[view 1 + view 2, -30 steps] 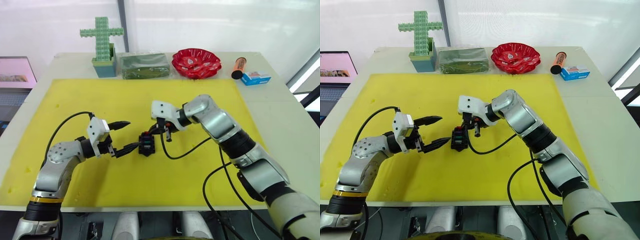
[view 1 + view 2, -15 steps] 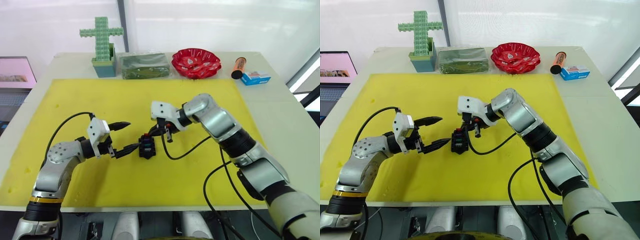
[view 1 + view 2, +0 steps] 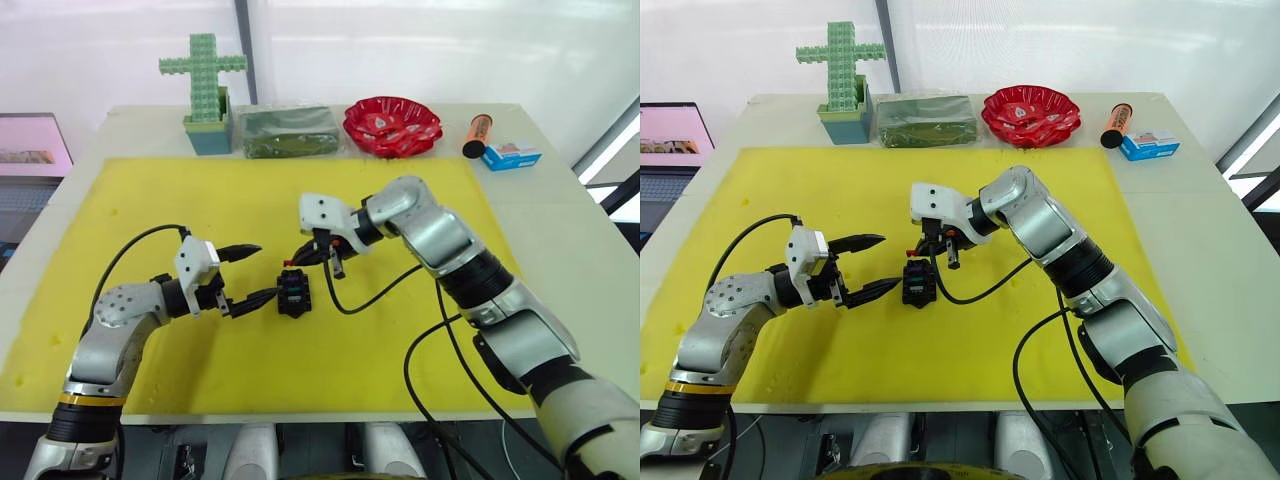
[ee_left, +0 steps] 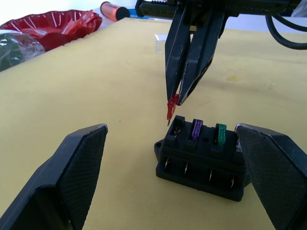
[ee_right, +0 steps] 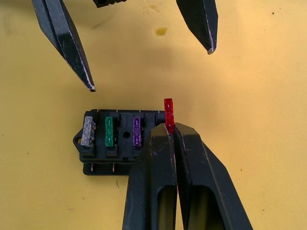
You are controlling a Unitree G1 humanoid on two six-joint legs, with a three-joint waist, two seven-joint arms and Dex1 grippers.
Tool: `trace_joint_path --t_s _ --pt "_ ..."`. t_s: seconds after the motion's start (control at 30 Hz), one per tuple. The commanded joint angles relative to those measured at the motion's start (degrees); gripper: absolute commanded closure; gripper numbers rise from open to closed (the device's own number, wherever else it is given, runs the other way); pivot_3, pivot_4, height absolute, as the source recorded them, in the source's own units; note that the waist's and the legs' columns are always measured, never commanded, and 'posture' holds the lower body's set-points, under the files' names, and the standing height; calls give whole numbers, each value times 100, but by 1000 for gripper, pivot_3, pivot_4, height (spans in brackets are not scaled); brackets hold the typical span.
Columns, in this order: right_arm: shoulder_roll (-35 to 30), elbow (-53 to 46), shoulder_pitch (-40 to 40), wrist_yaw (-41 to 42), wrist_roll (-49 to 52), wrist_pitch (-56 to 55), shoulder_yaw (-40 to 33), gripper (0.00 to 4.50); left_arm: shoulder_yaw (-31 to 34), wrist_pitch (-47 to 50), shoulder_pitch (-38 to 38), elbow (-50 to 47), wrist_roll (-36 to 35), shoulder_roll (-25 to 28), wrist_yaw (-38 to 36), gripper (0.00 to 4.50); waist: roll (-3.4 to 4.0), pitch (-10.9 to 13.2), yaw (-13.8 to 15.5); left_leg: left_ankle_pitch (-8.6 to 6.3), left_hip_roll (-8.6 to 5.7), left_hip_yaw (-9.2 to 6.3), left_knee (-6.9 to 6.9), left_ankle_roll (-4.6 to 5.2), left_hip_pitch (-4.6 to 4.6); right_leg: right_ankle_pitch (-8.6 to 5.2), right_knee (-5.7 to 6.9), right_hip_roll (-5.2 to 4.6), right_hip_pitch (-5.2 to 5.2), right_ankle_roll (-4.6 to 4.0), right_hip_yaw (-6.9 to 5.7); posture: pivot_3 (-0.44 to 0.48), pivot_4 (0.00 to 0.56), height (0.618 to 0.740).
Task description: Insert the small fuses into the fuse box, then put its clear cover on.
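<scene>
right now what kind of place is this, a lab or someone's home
Probably a lab test bench, not a home: a yellow foam mat covers a white table, assorted props line its far edge, and a laptop sits beside it.

The fuse box [image 5: 120, 139] is matt black plastic with thin bare metal pins along its side. The red fuse [image 5: 168, 109], purple fuse [image 5: 136, 131] and green fuse [image 5: 109, 131] look like translucent, slightly glossy plastic; the grey fuse [image 5: 87, 131] is duller. The yellow mat [image 3: 400, 190] has a soft, foam-like matt surface with small dents. The left hand [image 4: 168, 167] has fingers [image 4: 72, 172] with finely textured black pads. The right hand [image 5: 169, 127] is smooth, semi-glossy black. The red bowl [image 3: 392, 125] shines like glossy plastic.
</scene>
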Motion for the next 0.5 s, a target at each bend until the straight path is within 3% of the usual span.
trace_joint_path --t_s 0.03,0.5 --pt "18 56 -123 42 -52 -117 -15 4476 35 -92 -3 -123 -5 50 -14 0 0 0 2 0 0 0 0 0 0 0 0 0 0 0 0 0 150 740" --pt "86 169 -119 61 -179 -64 78 4476 80 -93 54 -146 7 66 38 0 0 0 3 0 0 0 0 0 0 0 0 0 0 0 0 0 150 740"
